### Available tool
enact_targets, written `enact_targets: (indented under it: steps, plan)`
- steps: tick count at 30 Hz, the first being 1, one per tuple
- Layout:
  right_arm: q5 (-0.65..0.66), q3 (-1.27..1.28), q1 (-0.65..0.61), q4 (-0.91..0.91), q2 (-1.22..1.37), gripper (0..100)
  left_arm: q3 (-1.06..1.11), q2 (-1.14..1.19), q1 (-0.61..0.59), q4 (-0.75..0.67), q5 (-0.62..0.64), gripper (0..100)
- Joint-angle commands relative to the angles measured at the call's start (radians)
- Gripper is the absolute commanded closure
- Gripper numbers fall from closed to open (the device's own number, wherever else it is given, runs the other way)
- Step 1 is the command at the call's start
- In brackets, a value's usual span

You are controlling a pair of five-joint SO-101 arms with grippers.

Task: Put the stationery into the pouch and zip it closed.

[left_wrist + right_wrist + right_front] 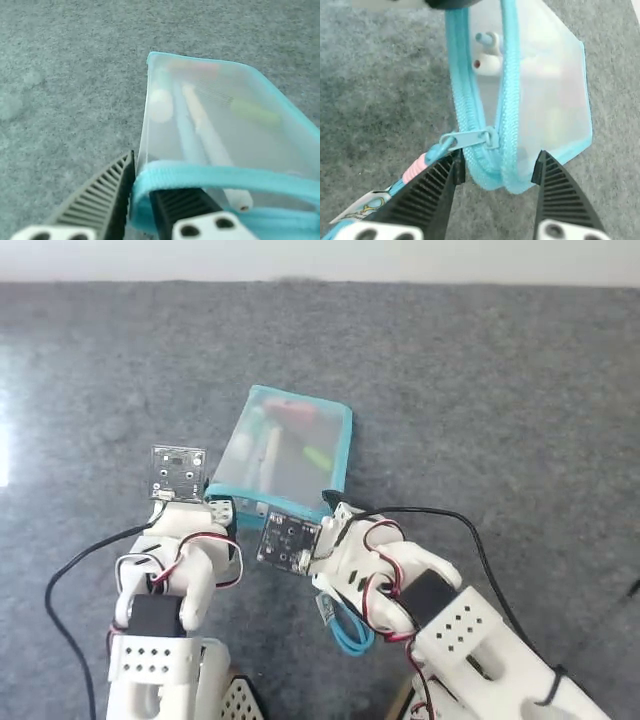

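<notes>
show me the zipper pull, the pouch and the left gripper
zipper pull [470, 139], right wrist view, on its blue tab
pouch [290, 445], high view, on its clear side panel
left gripper [141, 175], left wrist view, midway between its fingertips, at the pouch's teal edge

A grey speckled table [520, 390] carries the translucent teal-edged pouch [290, 455] near its middle.

Pouch [290, 455]: frosted clear, with turquoise edging and zip [508, 75]. Pull [417, 170]: pink bands. Table [500, 390]: speckled grey. Fingers [435, 192]: black, ribbed.
</notes>
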Motion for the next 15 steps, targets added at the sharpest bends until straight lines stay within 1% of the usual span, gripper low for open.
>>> enact_targets:
  steps: [1, 8, 10, 14, 15]
  plan:
    - [-0.021, -0.074, 0.019, -0.028, 0.058, 77.5, -0.070, -0.009, 0.014, -0.008, 0.014, 99]
    - [-0.023, -0.075, 0.025, -0.062, 0.113, 78.0, -0.070, -0.009, 0.014, -0.008, 0.014, 99]
    - [-0.028, -0.080, 0.025, -0.062, 0.113, 82.0, -0.070, -0.009, 0.014, -0.008, 0.014, 99]
    - [-0.034, -0.086, 0.025, -0.062, 0.113, 94.3, -0.070, -0.009, 0.014, -0.008, 0.014, 99]
    - [-0.052, -0.086, 0.025, -0.065, 0.113, 97.6, -0.070, -0.009, 0.014, -0.008, 0.014, 99]
